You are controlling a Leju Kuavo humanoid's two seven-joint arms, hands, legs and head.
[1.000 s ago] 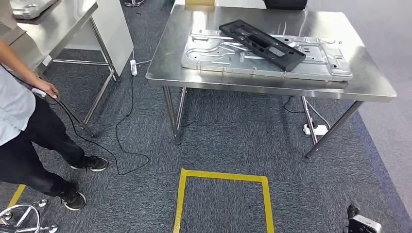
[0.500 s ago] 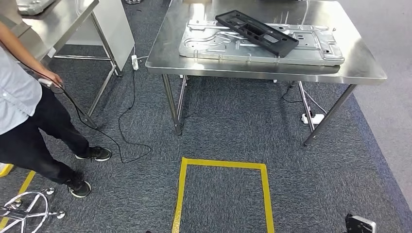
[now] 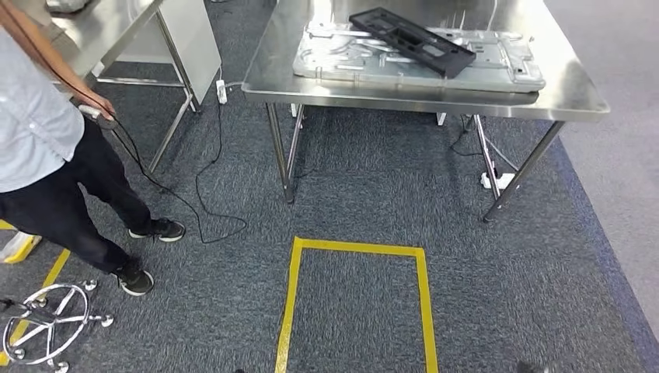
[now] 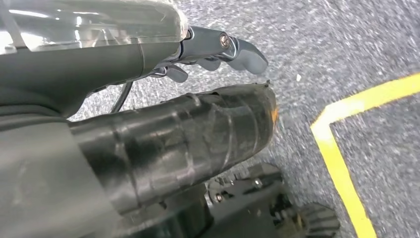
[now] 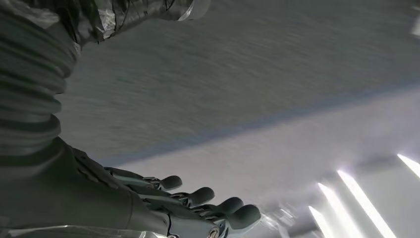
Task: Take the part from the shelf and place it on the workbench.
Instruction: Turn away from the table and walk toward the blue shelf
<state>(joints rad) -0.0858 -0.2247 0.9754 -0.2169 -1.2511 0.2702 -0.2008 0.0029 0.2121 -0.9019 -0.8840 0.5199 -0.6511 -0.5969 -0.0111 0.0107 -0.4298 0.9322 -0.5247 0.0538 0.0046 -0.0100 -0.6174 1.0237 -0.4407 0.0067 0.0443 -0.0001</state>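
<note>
The black part (image 3: 412,40) lies across a stamped metal panel (image 3: 497,66) on the far workbench (image 3: 420,99), its far end in view. Left hand (image 4: 218,49) and right hand (image 5: 198,208) hang empty, fingers loosely apart. A person (image 3: 47,148) stands left, partly cropped.

Looks like a workshop or factory test floor: steel workbenches (image 3: 420,97) on grey carpet (image 3: 373,194), a stamped metal panel (image 3: 350,66), yellow tape (image 3: 357,249) marking a standing spot, cables (image 3: 198,202) trailing everywhere.
</note>
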